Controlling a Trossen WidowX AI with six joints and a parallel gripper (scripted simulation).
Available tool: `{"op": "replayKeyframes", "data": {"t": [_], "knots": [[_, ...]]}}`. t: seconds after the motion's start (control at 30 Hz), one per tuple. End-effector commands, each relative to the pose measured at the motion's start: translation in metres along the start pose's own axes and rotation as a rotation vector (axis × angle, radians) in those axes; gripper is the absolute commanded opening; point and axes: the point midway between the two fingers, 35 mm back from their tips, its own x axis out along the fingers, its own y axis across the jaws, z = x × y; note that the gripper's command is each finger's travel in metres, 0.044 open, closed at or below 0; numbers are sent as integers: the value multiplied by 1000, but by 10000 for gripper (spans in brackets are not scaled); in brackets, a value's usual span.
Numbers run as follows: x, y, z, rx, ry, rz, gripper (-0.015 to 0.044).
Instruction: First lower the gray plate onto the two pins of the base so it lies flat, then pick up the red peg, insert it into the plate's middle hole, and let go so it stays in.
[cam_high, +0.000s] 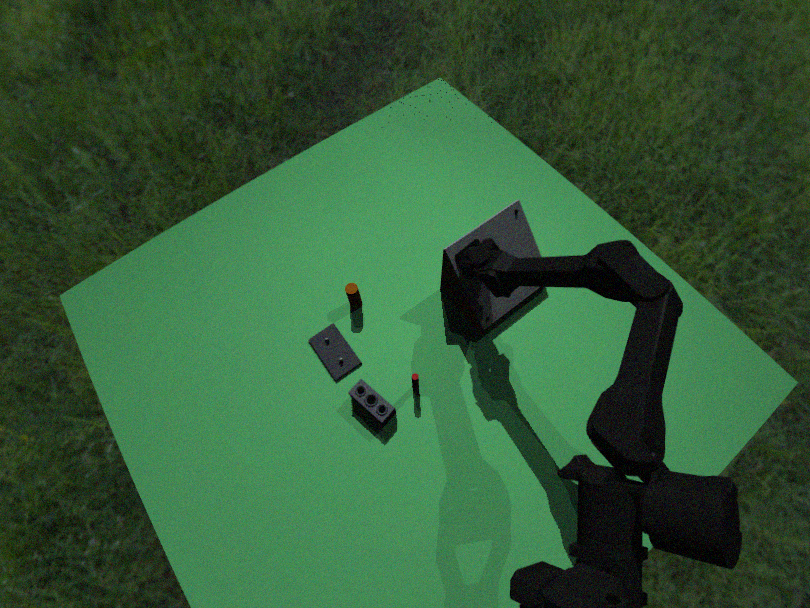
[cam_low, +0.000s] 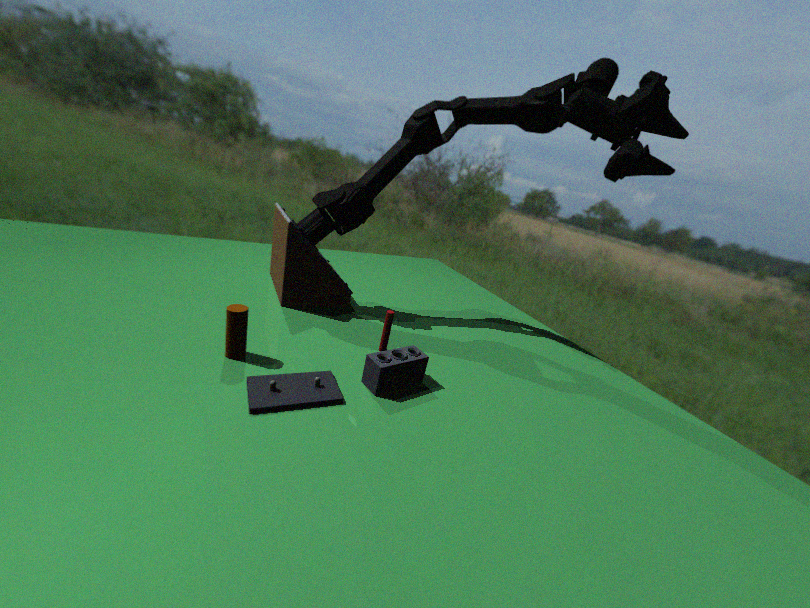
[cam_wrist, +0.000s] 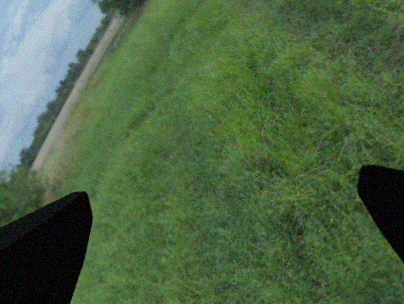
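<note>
The gray plate (cam_high: 368, 410) (cam_low: 395, 376), a thick block with three holes in its top face, stands on the green surface beside the base. The dark flat base (cam_high: 344, 350) (cam_low: 294, 397) lies with its two short pins pointing up and nothing on them. The thin red peg (cam_high: 415, 384) (cam_low: 386, 330) stands upright near the plate; its lower part is hidden behind the plate in the exterior view. My gripper (cam_low: 680, 154) (cam_wrist: 229, 192) is open and empty, high in the air and far from all three. Its fingertips are not visible in the top view.
An orange cylinder (cam_high: 353, 297) (cam_low: 236, 332) stands upright near the base's far end from the plate. The arm's wedge-shaped mount (cam_high: 516, 242) (cam_low: 310, 281) stands on the green table (cam_high: 248, 261) (cam_low: 163, 490). The wrist view shows only grass, sky and the two fingers.
</note>
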Motion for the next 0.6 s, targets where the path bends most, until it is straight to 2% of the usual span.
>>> {"op": "replayKeyframes", "data": {"t": [0.0,0.27,0.57], "knots": [[6,-60,18,39,-15,-159,440],[-14,-194,49,171,-36,-525,440],[-84,-329,58,412,-32,-924,440]]}}
